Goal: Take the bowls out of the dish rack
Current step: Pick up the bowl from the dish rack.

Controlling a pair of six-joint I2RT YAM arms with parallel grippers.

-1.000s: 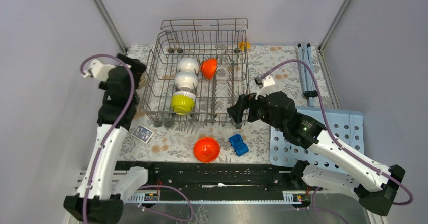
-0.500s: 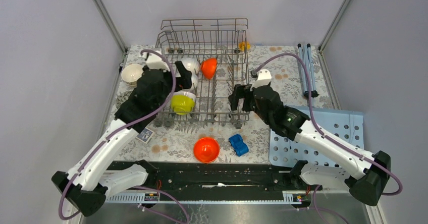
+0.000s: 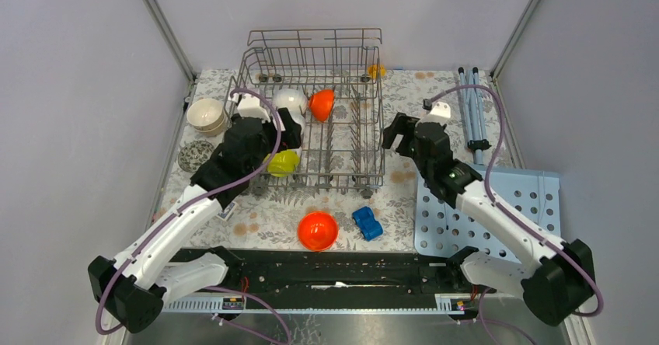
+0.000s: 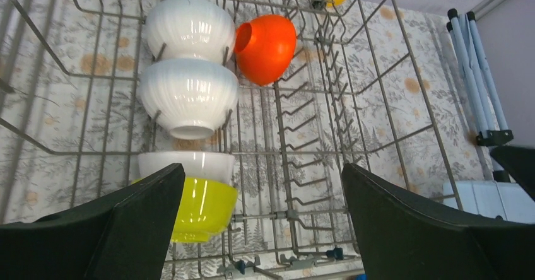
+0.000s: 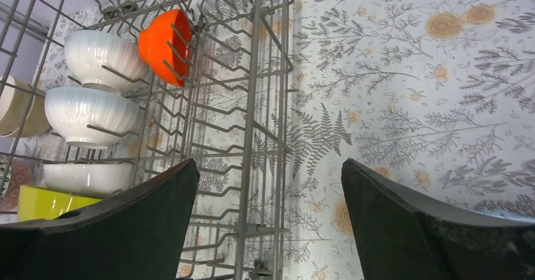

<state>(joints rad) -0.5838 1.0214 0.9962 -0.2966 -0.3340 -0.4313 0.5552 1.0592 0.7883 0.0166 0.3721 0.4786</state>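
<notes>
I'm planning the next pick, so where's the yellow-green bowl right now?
Top view: the yellow-green bowl stands in the near-left corner of the dish rack, at the front of the bowl row, against a white bowl, right by the open left hand.

Your left arm [image 3: 179,221] stretches from its base toward one o'clock. Your left gripper [image 4: 264,169] is spread wide and holds nothing. Your right arm [image 3: 497,213] stretches toward eleven o'clock. Your right gripper [image 5: 270,166] is spread wide too, holding nothing.

White arms [image 3: 167,228], black joints [image 3: 241,147] — looping purple cables [image 3: 499,135].
</notes>
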